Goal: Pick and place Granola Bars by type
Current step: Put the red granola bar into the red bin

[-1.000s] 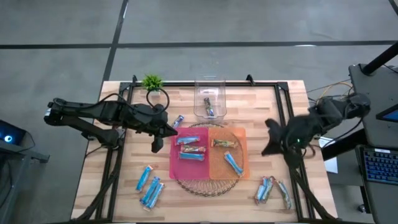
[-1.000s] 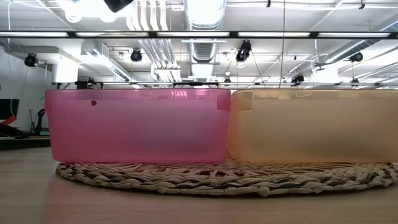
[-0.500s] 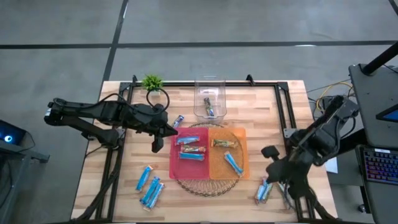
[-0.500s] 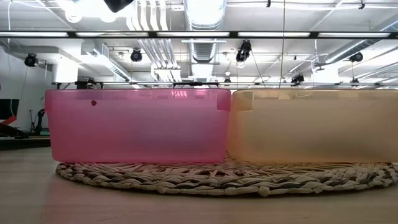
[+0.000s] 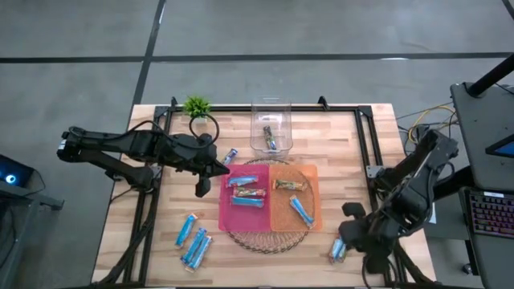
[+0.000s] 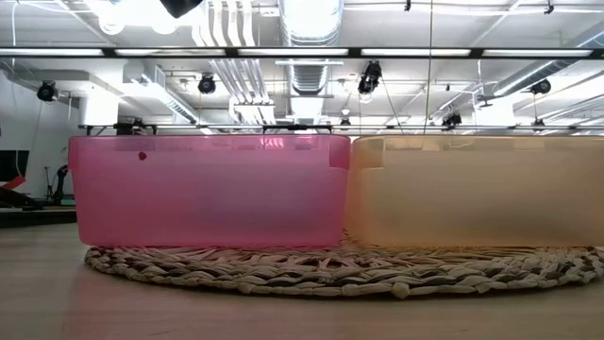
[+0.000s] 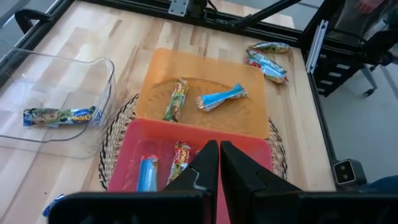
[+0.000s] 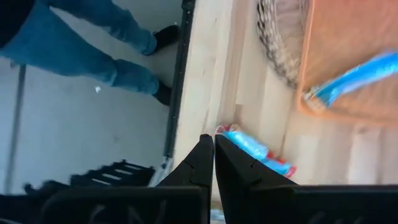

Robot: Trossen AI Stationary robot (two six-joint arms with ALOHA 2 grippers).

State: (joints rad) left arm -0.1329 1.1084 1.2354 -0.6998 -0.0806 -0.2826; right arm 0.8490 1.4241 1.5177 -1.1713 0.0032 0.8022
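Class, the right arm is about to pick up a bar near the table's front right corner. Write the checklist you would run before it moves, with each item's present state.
1. Right gripper open for a pick: not ok, shut.
2. Right gripper near the loose granola bars: ok, high above them.
3. Left gripper out of the way: ok, shut, at the pink bin's far left corner.
4. Orange bin has room: ok, two bars inside.
5. Bar's type readable: cannot tell.
6. Person's legs away from the table: ok, on the floor beside it.
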